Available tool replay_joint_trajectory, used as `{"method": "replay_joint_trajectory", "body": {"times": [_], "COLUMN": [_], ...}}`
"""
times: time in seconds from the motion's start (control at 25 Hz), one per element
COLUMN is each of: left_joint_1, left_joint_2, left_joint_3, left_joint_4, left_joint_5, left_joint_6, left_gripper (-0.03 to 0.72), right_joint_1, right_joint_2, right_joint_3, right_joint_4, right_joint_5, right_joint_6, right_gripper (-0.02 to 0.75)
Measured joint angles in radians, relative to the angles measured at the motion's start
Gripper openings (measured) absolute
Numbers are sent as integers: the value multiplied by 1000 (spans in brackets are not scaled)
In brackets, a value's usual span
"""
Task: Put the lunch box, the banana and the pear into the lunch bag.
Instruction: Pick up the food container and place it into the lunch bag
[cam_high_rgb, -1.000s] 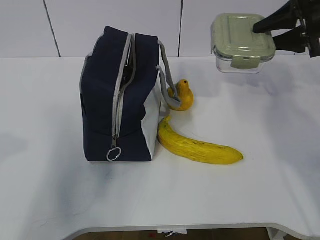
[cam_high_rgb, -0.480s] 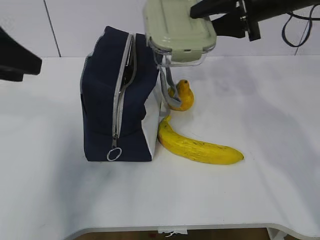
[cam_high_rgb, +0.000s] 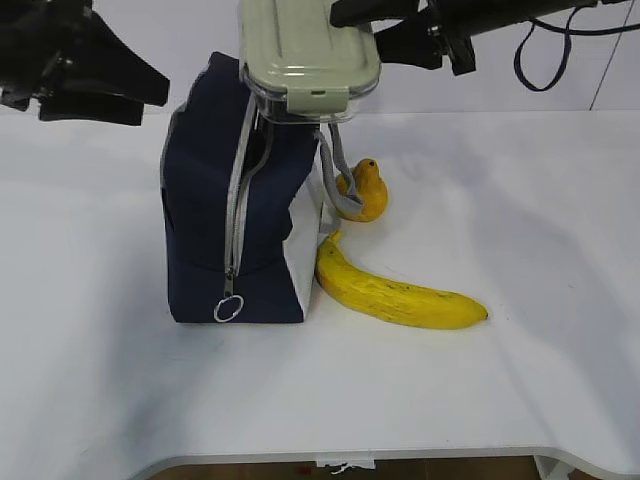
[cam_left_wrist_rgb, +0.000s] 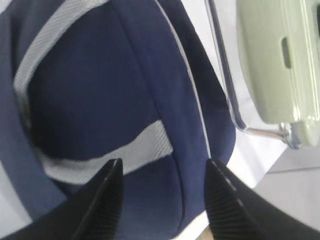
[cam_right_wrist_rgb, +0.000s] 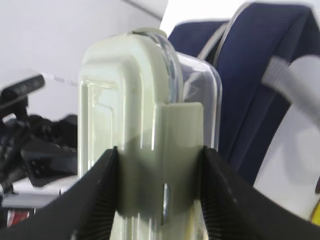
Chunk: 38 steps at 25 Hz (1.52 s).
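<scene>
The navy lunch bag (cam_high_rgb: 215, 210) stands left of centre with its grey zipper open along the top. My right gripper (cam_high_rgb: 362, 32) is shut on the lunch box (cam_high_rgb: 305, 50), a clear container with a sage-green lid, and holds it in the air just above the bag's top; it also shows in the right wrist view (cam_right_wrist_rgb: 145, 125) and the left wrist view (cam_left_wrist_rgb: 272, 60). My left gripper (cam_high_rgb: 150, 95) is open and empty at the bag's upper left, with the navy fabric (cam_left_wrist_rgb: 115, 95) a little way beyond its fingertips. The pear (cam_high_rgb: 365, 190) and the banana (cam_high_rgb: 400, 292) lie on the table right of the bag.
The white table (cam_high_rgb: 520, 200) spreads around the bag. A grey webbing handle (cam_high_rgb: 335, 170) hangs down the bag's right side over the pear. A white panelled wall stands behind. The table's front edge (cam_high_rgb: 350, 455) runs along the bottom.
My right gripper has carried the lunch box left from the far right to above the bag. My left gripper has come in from the left edge toward the bag's top.
</scene>
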Motion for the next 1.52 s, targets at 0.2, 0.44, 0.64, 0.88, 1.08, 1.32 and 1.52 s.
{"method": "replay_joint_trajectory", "body": {"times": [0.2,0.44,0.64,0.88,1.08,1.32,1.52], "left_joint_1": [-50,-70,-70,-70,-70,-70,-70], "left_joint_2": [87,134,155,155,156,156,156], "left_joint_3": [-75,-95,-95,-100,-133,-149,-149], "left_joint_4": [-12,-4,28,45,65,85,87], "left_joint_5": [16,16,16,31,58,70,79], "left_joint_6": [7,9,10,11,11,11,11], "left_gripper": [397,375,226,22,15,15,15], "right_joint_1": [0,7,-9,0,35,40,40], "right_joint_2": [0,0,0,0,0,35,83], "right_joint_3": [0,0,0,0,0,0,0], "right_joint_4": [11,17,33,36,38,44,5], "right_joint_5": [-55,-66,-66,-102,-109,-109,-110], "right_joint_6": [0,0,0,0,-2,-2,-2], "right_gripper": [350,350,350,350,350,350,350]}}
